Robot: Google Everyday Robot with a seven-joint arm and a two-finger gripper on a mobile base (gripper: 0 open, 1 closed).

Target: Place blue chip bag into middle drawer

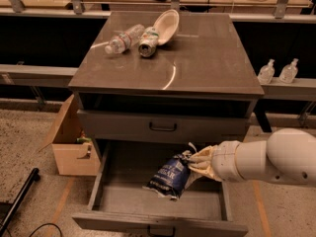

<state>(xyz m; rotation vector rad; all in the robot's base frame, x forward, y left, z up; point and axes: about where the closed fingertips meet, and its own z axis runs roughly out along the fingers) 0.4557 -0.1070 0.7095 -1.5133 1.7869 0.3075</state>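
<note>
Low in the right half of the frame, reaching in from the right edge: a bulky white arm (pixel 276 158) ending in the cream pincer (pixel 197 161), closed tight on the crumpled upper right corner of the blue chip bag (pixel 169 177). Hanging down and to the left of the pincer, tilted, white lettering outward, silvery edge at the bottom. Inside the middle drawer (pixel 123 199), pulled wide open at bottom centre; over the right half of its grey base, nearer the right wall than the left. Cannot tell whether the bag's lower edge touches the base or hangs just above it. Pincer itself just inside the drawer's right wall, below the shut shallower drawer front (pixel 123 125) with its black bar handle (pixel 163 127). Higher up, filling the middle of the frame, the dark glossy tabletop (pixel 207 58) of the cabinet. At its upper left, lying close together: a clear plastic bottle (pixel 124 38) on its side, a crushed can (pixel 147 35) just right of it, and a white bowl (pixel 167 24) tipped up against the can. At the left of the cabinet, on the speckled floor, an open cardboard box (pixel 74 154). At the right edge, on a low ledge, two small pump bottles (pixel 266 72) (pixel 289 71) side by side.
</note>
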